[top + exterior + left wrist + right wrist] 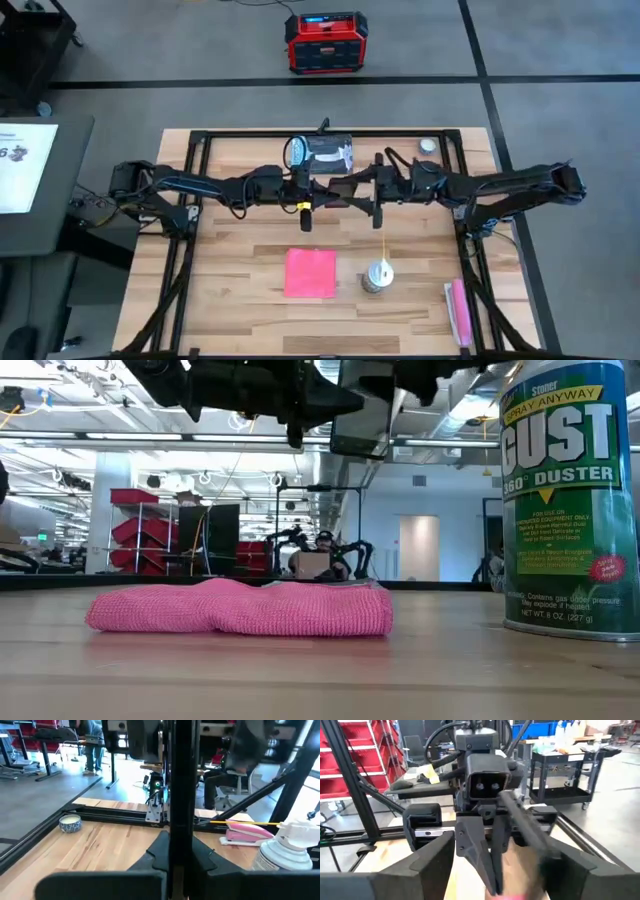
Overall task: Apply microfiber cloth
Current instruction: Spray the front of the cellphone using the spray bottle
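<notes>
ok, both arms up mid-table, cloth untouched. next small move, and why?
Probably keep the left gripper up holding the phone, and draw the right gripper back to the right. The flat, bright pink square microfiber cloth sits nearest and no gripper touches it. The right gripper hovers at the middle, facing the left.

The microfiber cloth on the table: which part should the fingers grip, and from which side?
Grip one edge or corner of the microfiber cloth, coming straight down from above. It lies flat and thin on the table, slightly puffed, so a pinch there could probably gather the fabric.
</notes>
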Action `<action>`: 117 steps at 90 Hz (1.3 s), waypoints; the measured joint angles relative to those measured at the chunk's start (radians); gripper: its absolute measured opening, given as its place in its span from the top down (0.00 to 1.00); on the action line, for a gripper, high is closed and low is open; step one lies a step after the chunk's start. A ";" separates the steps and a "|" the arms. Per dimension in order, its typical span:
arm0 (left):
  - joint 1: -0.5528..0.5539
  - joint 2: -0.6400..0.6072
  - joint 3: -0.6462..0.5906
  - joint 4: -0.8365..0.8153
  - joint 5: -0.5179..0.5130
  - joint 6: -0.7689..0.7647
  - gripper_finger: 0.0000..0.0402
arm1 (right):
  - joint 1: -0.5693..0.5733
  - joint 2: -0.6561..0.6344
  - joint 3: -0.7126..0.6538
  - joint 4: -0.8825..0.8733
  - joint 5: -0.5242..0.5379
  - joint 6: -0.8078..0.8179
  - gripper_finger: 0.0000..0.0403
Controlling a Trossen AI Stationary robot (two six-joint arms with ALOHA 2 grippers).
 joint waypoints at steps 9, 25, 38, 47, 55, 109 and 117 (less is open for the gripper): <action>0.000 0.000 0.000 0.000 0.001 0.015 0.99 | 0.024 -0.062 0.000 -0.107 0.101 -0.016 0.43; 0.000 0.000 0.000 0.007 0.004 0.026 0.99 | 0.099 -0.153 0.000 -0.269 0.249 -0.011 0.57; 0.000 0.000 0.000 0.010 0.007 0.035 0.99 | 0.156 -0.205 0.000 -0.381 0.361 0.007 0.86; 0.000 0.000 0.000 0.011 0.007 0.041 0.99 | 0.191 -0.233 0.000 -0.441 0.366 0.032 0.97; 0.000 0.000 0.000 0.010 0.007 0.040 0.99 | 0.226 -0.251 0.000 -0.500 0.383 0.076 0.99; 0.071 0.138 -0.001 0.180 0.141 0.080 0.99 | 0.628 -0.241 0.000 -0.590 0.662 0.352 1.00; 0.088 0.177 0.000 0.226 0.164 0.080 0.99 | 0.660 -0.218 0.000 -0.590 0.662 0.396 1.00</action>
